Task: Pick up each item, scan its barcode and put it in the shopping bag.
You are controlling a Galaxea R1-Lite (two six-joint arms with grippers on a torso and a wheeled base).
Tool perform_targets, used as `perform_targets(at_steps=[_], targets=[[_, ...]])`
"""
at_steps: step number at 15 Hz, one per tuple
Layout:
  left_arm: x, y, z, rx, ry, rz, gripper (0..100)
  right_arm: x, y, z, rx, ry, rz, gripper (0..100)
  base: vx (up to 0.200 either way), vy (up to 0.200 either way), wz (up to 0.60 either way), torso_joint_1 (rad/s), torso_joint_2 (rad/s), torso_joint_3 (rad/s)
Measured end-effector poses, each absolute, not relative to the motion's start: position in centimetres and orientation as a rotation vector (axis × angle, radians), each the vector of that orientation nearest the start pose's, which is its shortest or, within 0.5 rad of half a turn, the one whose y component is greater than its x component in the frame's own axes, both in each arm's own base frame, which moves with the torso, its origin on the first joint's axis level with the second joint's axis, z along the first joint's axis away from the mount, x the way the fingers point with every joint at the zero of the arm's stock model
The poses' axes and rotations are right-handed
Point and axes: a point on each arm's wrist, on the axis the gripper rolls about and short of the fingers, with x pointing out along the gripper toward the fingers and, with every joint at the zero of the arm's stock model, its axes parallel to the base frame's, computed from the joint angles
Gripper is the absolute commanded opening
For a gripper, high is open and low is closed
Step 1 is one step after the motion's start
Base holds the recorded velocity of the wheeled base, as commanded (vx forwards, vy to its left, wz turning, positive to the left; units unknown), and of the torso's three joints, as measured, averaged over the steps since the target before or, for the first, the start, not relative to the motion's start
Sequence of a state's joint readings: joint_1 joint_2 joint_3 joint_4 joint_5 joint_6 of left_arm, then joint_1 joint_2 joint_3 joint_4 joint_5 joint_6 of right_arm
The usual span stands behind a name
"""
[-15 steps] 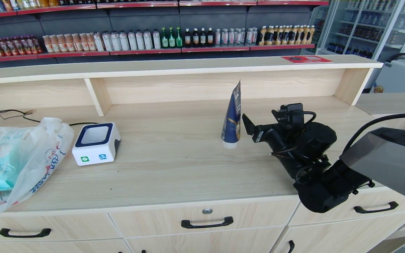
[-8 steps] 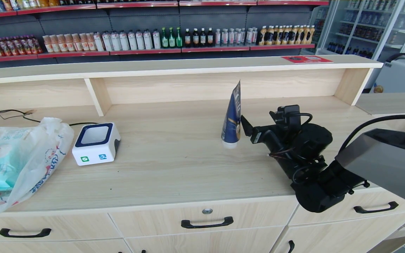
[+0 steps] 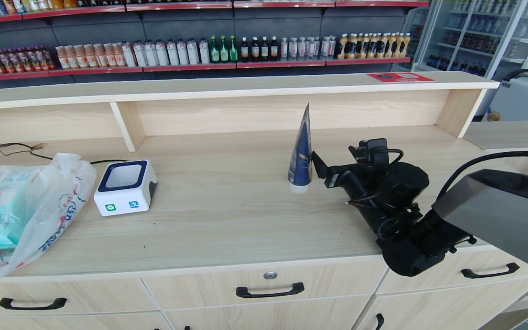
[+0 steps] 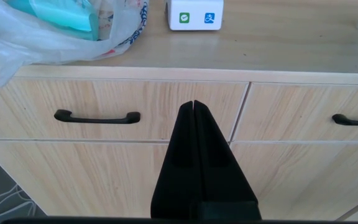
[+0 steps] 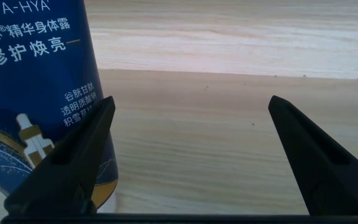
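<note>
A dark blue tube (image 3: pixel 301 156) stands upright on its white cap on the wooden counter (image 3: pixel 227 215), right of the middle. My right gripper (image 3: pixel 321 167) is open, low over the counter, just to the tube's right. In the right wrist view one finger (image 5: pixel 73 162) overlaps the edge of the tube (image 5: pixel 36 81), and bare counter shows between the fingers of the gripper (image 5: pixel 191 102). The white scanner (image 3: pixel 125 185) sits to the left, beside the plastic shopping bag (image 3: pixel 16 211), which holds a teal pack. My left gripper (image 4: pixel 193 109) is shut and empty, down in front of the drawers.
A raised ledge (image 3: pixel 227 87) with a divider (image 3: pixel 127 123) runs along the counter's back. The scanner's cable (image 3: pixel 16 149) trails left behind the bag. Drawer handles (image 3: pixel 270 291) line the cabinet front. The bag (image 4: pixel 61 28) reaches the counter's front edge.
My right gripper has moved a little left, up to the tube. The tube has turned slightly and its top has shifted left. The left gripper, bag and scanner have not moved.
</note>
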State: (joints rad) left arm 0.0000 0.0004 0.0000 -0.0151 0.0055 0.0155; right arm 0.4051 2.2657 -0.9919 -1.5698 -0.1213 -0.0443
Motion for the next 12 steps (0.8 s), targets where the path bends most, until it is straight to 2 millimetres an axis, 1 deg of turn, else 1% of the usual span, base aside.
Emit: perform_targets(at_steps=[3,5,6,9,12], targets=[[-2.3,0.0,7.7,0.013,-0.015,0.006,0,38.0,15.1,11.1,0.024,-0.267,0.243,100,0.000,0.000,0.00,0.000,0.00,0.000],[-2.3,0.0,7.7,0.013,-0.015,0.006,0,37.6,13.8,11.2,0.015,-0.251,0.218,100,0.000,0.000,0.00,0.000,0.00,0.000],[-2.3,0.0,7.7,0.011,-0.015,0.006,0,37.2,13.3,11.6,0.011,-0.249,0.207,100,0.000,0.000,0.00,0.000,0.00,0.000],[-2.3,0.0,7.7,0.013,-0.013,0.006,0,35.3,12.6,13.1,-0.002,-0.255,0.206,100,0.000,0.000,0.00,0.000,0.00,0.000],[-2.3,0.0,7.7,0.012,-0.013,0.006,0,32.7,12.2,14.5,-0.003,-0.255,0.220,100,-0.200,0.000,0.00,0.009,0.00,-0.002]])
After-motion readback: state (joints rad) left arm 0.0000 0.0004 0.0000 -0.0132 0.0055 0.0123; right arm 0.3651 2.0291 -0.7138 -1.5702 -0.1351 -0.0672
